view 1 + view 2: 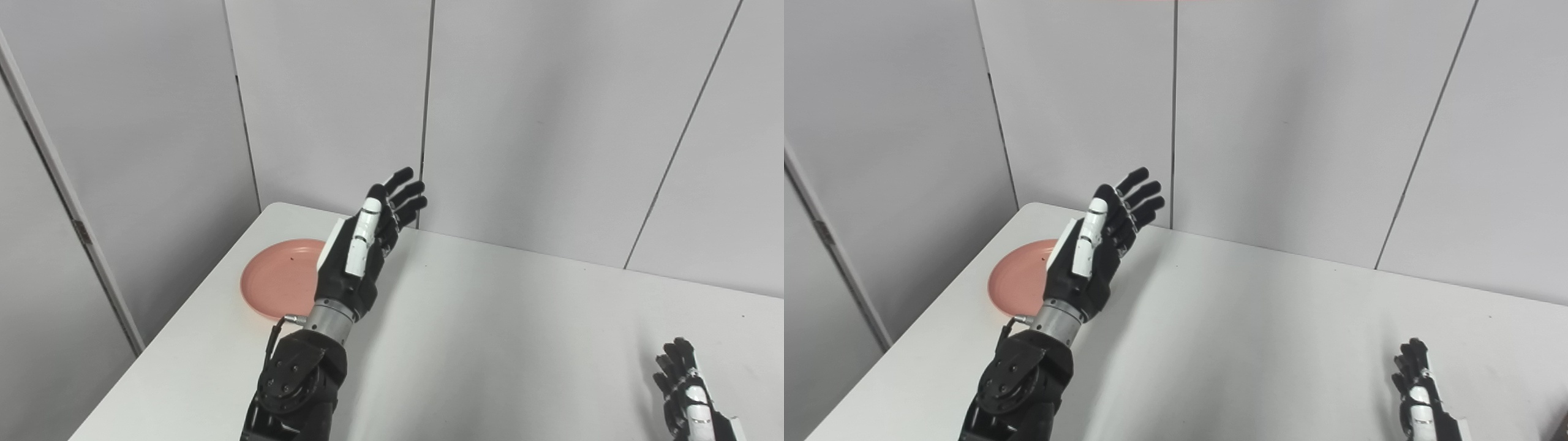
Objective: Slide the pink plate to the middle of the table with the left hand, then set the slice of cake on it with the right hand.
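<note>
Pink plate (278, 278) lay flat on the white table (490, 343), left of the frame's centre and close to the table's left edge and far corner. Its right part was hidden behind the left hand (361, 245), so only the left, far and near portions of its round rim showed. A tiny dark speck sat on its surface; no writing, brand or label could be read on it or anywhere else.

Left hand was raised above the table, just right of the plate in the picture, fingers (407, 190) stretched out and spread apart, pointing toward the upper right and the grey wall panels (551, 110). It grasped nothing. It did not touch the plate, though it overlapped the rim from this angle.

Right hand (683, 383) sat at the lower right corner of the frame, well apart from the plate, partly cut off by the edge. Its fingers pointed up, loosely extended, holding nothing.
</note>
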### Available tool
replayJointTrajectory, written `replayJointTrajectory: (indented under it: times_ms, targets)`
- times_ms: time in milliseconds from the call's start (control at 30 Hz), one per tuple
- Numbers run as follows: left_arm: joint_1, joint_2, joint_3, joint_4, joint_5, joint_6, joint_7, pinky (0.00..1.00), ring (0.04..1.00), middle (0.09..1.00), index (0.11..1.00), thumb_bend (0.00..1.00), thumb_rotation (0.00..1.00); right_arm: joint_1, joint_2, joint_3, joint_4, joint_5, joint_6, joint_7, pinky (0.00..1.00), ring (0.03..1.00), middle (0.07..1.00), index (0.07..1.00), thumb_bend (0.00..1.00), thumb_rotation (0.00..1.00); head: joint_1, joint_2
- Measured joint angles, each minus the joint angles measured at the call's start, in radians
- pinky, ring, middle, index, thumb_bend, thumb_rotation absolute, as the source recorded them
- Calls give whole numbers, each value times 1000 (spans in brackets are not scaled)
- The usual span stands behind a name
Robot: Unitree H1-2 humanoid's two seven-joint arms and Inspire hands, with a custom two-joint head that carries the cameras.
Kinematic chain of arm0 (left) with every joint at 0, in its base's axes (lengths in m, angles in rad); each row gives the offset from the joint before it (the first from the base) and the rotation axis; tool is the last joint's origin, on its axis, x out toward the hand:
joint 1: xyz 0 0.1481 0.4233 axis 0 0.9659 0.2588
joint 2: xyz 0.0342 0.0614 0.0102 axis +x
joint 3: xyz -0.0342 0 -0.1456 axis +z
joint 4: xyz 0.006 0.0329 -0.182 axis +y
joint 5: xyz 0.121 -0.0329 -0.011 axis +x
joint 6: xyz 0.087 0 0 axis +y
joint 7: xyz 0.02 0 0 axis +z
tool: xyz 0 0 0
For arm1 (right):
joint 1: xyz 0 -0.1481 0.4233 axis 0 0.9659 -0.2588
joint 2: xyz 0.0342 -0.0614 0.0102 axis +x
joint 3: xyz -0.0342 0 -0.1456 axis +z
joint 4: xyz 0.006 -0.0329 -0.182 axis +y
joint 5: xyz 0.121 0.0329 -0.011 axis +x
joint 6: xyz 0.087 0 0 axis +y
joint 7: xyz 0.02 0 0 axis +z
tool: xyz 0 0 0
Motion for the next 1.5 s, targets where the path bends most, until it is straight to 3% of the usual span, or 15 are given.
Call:
replayJointTrajectory:
  times_ms: [233, 500, 733, 1500]
  targets:
    - [-27, 44, 48, 11, -7, 0, 4, 822, 827, 836, 830, 473, 1000, 0, -2, 0, 0, 1, 3, 0, 1000, 989, 987, 996, 357, 1000, 6, -8]
    - [-84, 119, 123, 127, -48, -13, 2, 806, 815, 836, 839, 470, 1000, 1, -5, 0, 0, 4, 3, 3, 998, 989, 986, 994, 363, 1000, 15, -17]
    - [-115, 174, 196, 239, -71, -49, 10, 812, 824, 834, 825, 465, 989, 2, -9, -2, 1, 5, 3, 6, 999, 989, 988, 992, 360, 1000, 23, -21]
    - [-191, 284, 311, 610, -115, -172, 45, 855, 850, 853, 840, 428, 1000, 4, -17, -6, 0, 29, 3, 20, 1000, 991, 989, 998, 365, 1000, 43, -21]
